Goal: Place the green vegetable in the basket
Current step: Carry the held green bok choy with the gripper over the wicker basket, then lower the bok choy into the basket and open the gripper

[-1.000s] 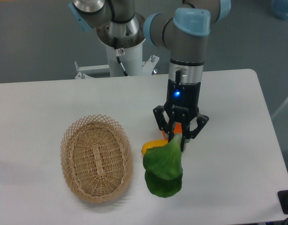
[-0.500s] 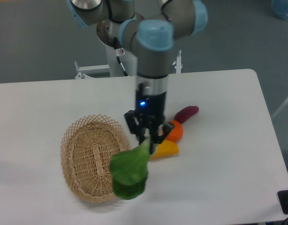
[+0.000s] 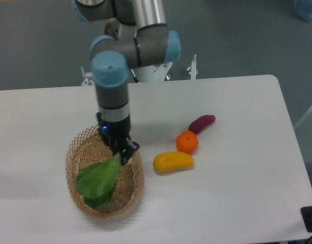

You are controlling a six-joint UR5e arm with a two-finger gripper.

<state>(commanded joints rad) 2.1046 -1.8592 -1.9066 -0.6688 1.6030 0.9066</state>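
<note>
The green vegetable hangs by its pale stem from my gripper, which is shut on it. Its broad green leaves hang over the inside of the tan wicker basket, low over the woven bottom; I cannot tell if they touch it. The gripper is above the basket's right half, pointing down. The stem end is mostly hidden between the fingers.
A yellow oblong vegetable lies right of the basket. An orange fruit and a purple vegetable lie further right and back. The robot base stands at the table's far edge.
The arm has swung left, carrying the green vegetable from beside the yellow vegetable to over the basket. The orange, yellow and purple items are now uncovered.
</note>
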